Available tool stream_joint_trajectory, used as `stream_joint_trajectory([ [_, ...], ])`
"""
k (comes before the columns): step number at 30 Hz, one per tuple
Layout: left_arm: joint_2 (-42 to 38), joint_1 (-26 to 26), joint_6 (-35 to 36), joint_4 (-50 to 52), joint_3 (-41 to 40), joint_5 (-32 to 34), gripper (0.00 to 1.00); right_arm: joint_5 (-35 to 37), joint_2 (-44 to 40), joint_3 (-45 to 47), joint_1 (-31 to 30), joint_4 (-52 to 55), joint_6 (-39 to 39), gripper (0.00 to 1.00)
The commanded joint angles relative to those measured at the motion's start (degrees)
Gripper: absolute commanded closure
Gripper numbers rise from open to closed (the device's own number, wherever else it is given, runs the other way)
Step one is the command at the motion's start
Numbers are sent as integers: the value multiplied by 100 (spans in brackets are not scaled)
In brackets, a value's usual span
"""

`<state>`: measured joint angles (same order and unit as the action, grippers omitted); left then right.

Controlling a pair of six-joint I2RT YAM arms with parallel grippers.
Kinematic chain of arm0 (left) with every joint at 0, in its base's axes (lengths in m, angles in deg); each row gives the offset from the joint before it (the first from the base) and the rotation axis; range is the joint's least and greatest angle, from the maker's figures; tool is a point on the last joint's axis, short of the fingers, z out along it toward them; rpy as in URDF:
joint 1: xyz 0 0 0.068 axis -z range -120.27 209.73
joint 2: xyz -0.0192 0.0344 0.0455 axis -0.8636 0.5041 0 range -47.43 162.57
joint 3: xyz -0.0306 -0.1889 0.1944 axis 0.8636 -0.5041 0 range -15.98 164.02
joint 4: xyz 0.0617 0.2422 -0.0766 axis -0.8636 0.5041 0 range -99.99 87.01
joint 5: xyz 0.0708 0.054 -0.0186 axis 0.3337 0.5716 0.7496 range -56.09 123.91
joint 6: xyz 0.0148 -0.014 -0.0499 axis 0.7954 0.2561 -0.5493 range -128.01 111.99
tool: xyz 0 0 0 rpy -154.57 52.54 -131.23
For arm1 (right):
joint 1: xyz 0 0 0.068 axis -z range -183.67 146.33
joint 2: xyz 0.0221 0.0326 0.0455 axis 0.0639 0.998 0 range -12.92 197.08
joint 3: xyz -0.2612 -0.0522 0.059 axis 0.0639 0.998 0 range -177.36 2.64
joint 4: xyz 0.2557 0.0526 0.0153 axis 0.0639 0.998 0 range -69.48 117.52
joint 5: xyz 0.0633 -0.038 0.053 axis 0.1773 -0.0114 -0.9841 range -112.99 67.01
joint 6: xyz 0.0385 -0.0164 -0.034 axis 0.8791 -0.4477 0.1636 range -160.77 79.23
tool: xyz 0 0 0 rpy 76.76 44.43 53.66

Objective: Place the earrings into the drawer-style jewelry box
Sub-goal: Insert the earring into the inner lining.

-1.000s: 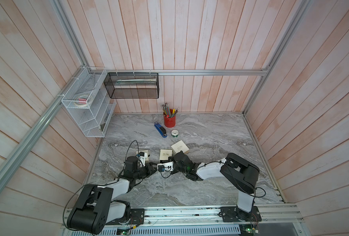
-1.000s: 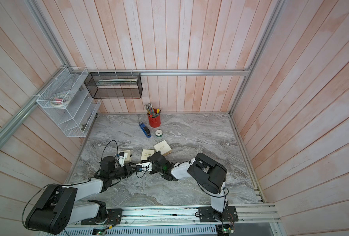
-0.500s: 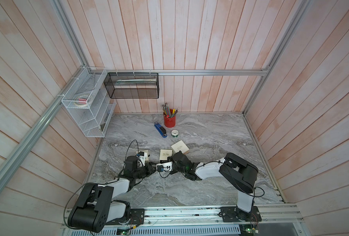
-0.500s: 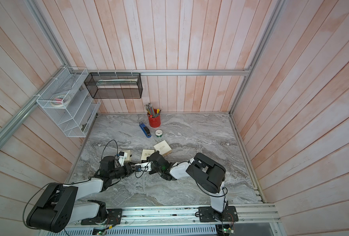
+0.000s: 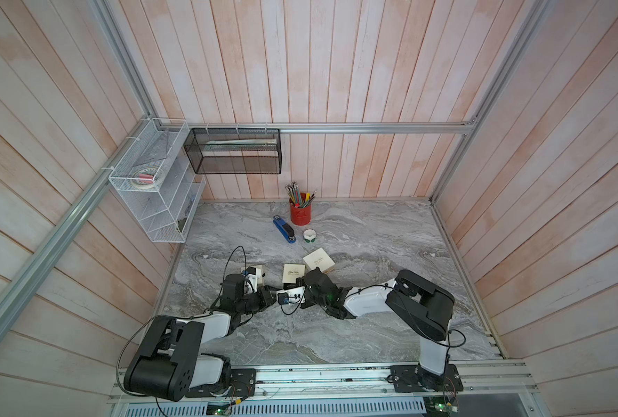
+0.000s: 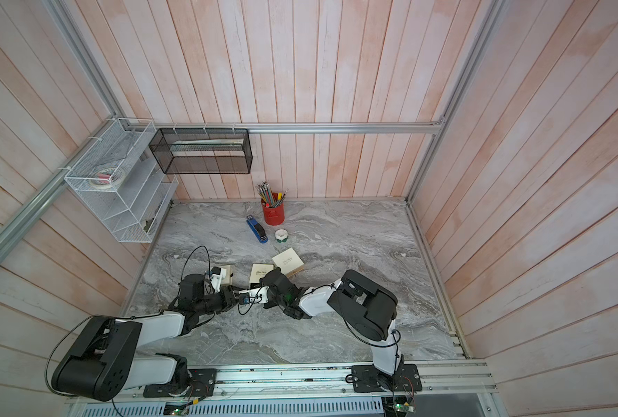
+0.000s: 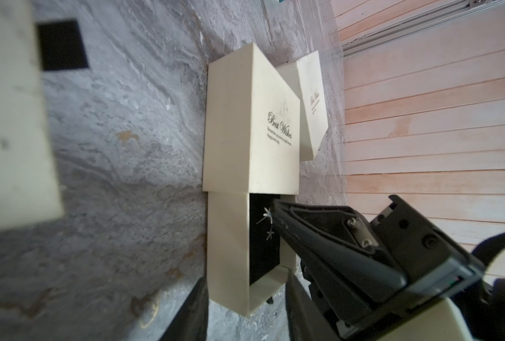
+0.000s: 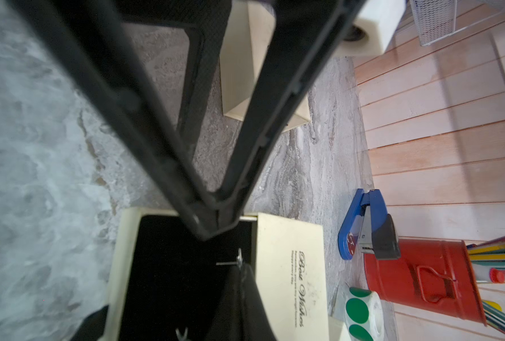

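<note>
Light even, diffuse, fairly bright; no glare. Soft arm shadows on marble tabletop (image 5: 372,234), robot-side of red pen cup (image 5: 300,216). Top views sharp, edges bowed. Right gripper (image 8: 212,228) blurred in its wrist view.

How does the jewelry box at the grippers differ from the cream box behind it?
The jewelry box has its black-lined drawer pulled out, earrings inside; the cream box behind shows no drawer out. The jewelry box lies nearly square to the table; the cream box behind is turned at an angle. Both are cream with script lettering.
</note>
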<state>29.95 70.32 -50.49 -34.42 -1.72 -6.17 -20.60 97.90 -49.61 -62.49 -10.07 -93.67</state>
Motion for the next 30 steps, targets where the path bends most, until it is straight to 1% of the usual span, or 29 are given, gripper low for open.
stream_joint_trajectory([
  [1, 96, -26, 169, 45, 162, 61, 58, 119, 176, -177, -42, 192, -61, 100],
  [15, 452, -22, 258, 65, 253, -33, 62, 211, 255, -286, -93, 396, -138, 100],
  [30, 517, -30, 275, 26, 217, -18, 64, 394, 213, -286, -164, 738, -291, 100],
])
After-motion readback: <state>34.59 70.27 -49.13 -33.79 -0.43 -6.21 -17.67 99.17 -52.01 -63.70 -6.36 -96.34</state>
